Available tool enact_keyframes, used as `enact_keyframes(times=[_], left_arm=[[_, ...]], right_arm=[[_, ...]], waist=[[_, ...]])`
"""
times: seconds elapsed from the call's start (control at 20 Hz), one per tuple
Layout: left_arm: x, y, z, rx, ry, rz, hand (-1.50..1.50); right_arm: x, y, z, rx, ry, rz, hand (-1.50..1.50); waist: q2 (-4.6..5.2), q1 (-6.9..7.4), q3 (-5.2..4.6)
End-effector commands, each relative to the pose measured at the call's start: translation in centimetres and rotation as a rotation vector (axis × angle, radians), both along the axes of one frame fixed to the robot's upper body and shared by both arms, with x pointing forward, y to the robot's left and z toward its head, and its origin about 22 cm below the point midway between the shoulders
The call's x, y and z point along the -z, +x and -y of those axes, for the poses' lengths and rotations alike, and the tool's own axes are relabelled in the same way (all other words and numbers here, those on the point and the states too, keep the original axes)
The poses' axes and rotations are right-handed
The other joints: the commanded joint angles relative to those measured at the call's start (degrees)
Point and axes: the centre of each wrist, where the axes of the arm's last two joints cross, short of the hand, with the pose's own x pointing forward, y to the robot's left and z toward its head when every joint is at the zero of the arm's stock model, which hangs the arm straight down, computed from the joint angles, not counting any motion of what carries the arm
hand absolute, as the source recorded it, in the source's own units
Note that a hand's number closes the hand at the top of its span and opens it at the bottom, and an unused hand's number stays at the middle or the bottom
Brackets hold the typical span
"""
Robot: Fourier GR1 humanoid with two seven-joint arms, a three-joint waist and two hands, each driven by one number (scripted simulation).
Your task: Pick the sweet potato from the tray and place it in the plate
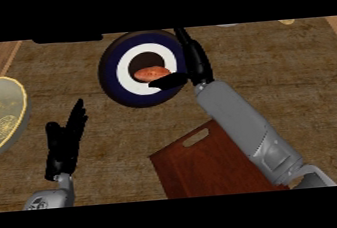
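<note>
Sweet potato, orange-brown [148, 73], lies on the round blue-and-white plate [117, 82], right hand [189, 64] uncurled beside it (left hand [64, 139] rests, fingers straight).

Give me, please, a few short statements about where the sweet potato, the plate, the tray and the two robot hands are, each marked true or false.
1. The sweet potato lies on the plate. True.
2. The sweet potato is on the tray. False: the tray's visible part holds nothing; the potato is at the plate's middle.
3. The right robot hand is over the plate, beside the sweet potato. True.
4. The left robot hand holds the yellowish dish. False: it rests open, fingers up, apart from the dish.
5. The plate is plain white. False: it has dark blue and white rings.
</note>
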Motion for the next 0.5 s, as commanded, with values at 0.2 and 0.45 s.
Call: enact_keyframes(times=[0.2,0.45], left_arm=[[0.0,-0.2,-0.4,0.024,0.004,0.015,0.0],[1.0,0.3,1.3,0.001,0.001,-0.003,0.0]], right_arm=[[2.6,-0.2,0.8,0.005,-0.003,0.043,-1.5],[1.6,0.5,0.2,0.049,-0.069,-0.01,-1.5]], waist=[[0.26,1.39,-0.01],[0.17,0.98,-0.03]])
